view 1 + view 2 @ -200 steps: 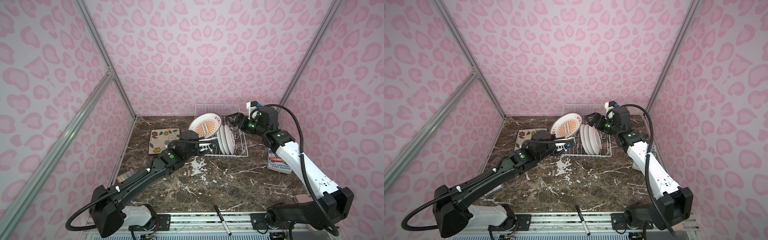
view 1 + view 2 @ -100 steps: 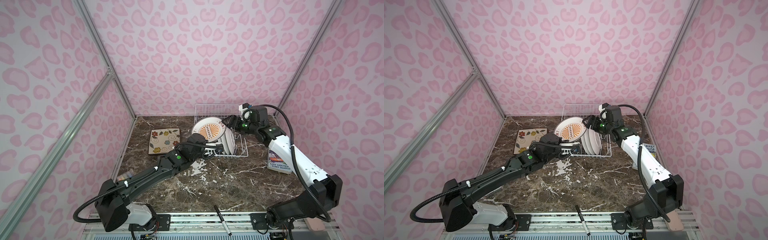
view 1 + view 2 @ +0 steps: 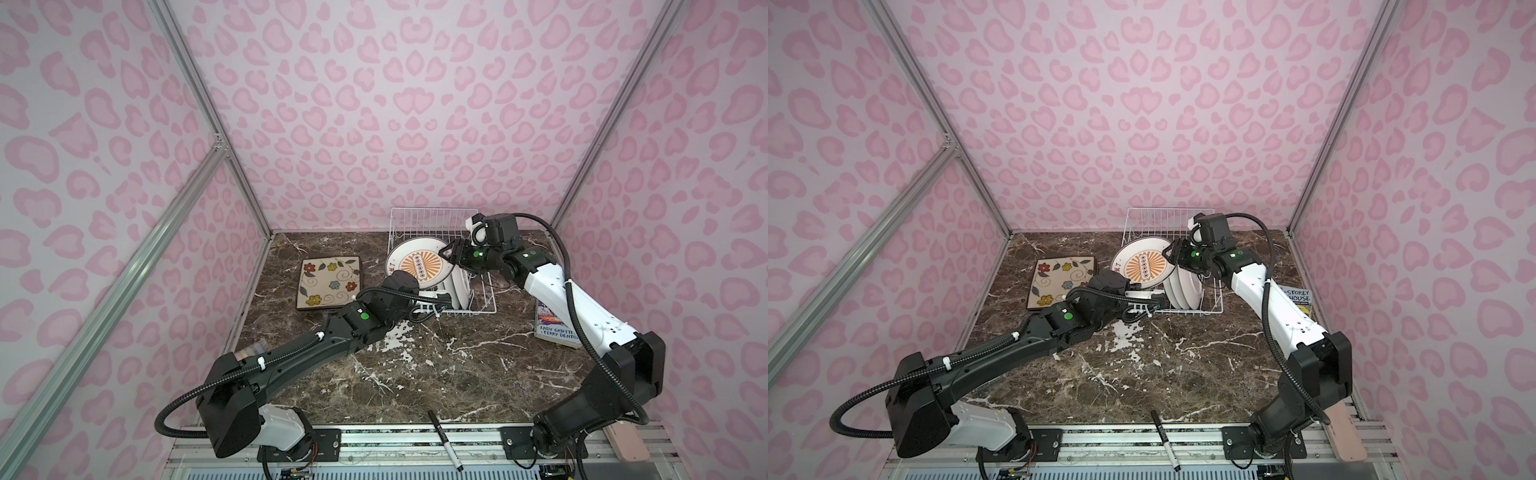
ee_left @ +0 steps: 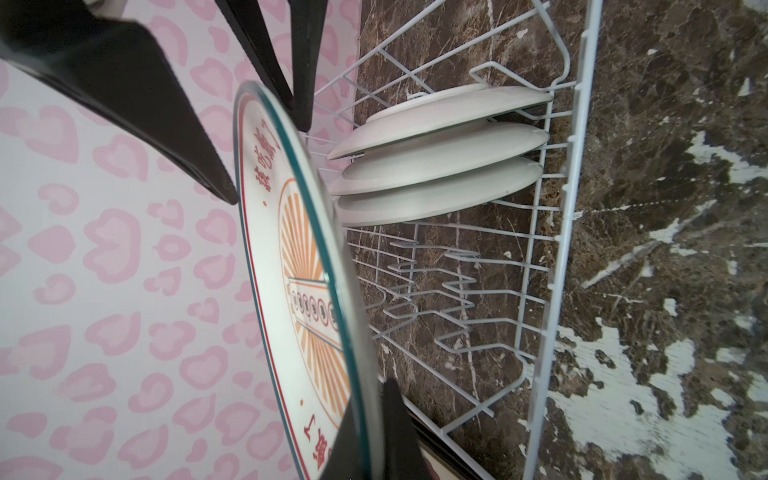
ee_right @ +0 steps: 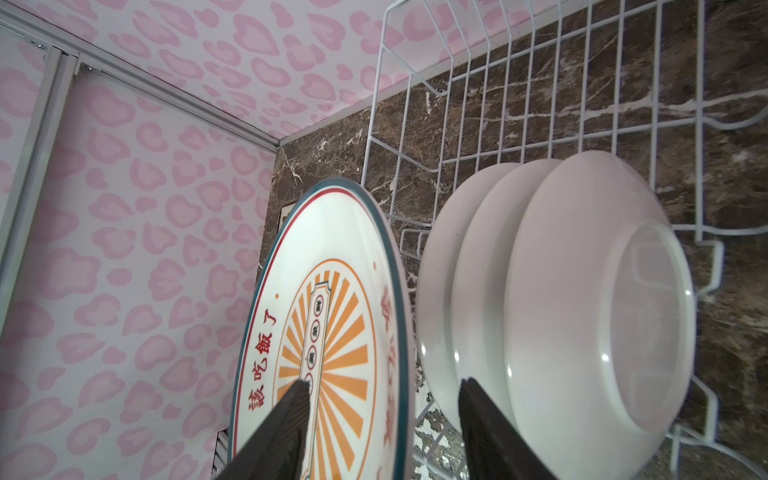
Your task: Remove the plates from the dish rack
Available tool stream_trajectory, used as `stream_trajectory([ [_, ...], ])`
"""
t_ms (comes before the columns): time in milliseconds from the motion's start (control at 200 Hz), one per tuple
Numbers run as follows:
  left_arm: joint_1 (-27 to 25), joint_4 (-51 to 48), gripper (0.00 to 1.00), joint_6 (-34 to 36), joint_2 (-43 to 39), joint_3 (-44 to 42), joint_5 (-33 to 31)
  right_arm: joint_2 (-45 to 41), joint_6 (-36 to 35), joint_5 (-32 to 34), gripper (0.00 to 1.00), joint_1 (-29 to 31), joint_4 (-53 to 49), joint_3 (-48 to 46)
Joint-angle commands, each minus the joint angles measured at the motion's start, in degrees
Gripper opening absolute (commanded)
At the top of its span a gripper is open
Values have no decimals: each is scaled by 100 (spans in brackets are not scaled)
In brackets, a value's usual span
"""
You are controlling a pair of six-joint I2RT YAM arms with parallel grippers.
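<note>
Pink leopard-print walls [image 3: 374,104] all round, brown marble table [image 3: 415,374]. The rack [image 3: 434,222] sits at the back, a bit right of centre. To its left, a square plate [image 3: 329,282] is already lying flat on the table, face up. It might be a small stack, I can't tell.

The sunburst plate [image 3: 419,266] is the one in play. It's tilted over the rack's left end, and the left gripper [image 4: 372,415] is clamped on its lower rim. The right gripper [image 5: 384,388] straddles the upper rim with its jaws part open, one finger on the face side and one behind. It isn't pinching the plate as far as I can see, so to me this looks like mid-handover or a two-handed lift.

Three white plates [image 5: 582,311] are left standing on edge in the rack, right behind it. I'd call that under halfway: one or two out, one partway, three to go.
</note>
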Motion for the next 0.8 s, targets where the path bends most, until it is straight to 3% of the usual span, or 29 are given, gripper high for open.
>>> stream_trajectory([
  [0, -11, 575, 3, 80, 35, 20, -112, 87, -38, -30, 52, 17, -61, -15],
  [585, -66, 587, 11, -68, 258, 132, -597, 109, 179, -99, 10, 26, -30, -84],
  [795, -63, 612, 24, -439, 264, 210, -542, 46, 259, -142, 5, 21, 95, -167],
])
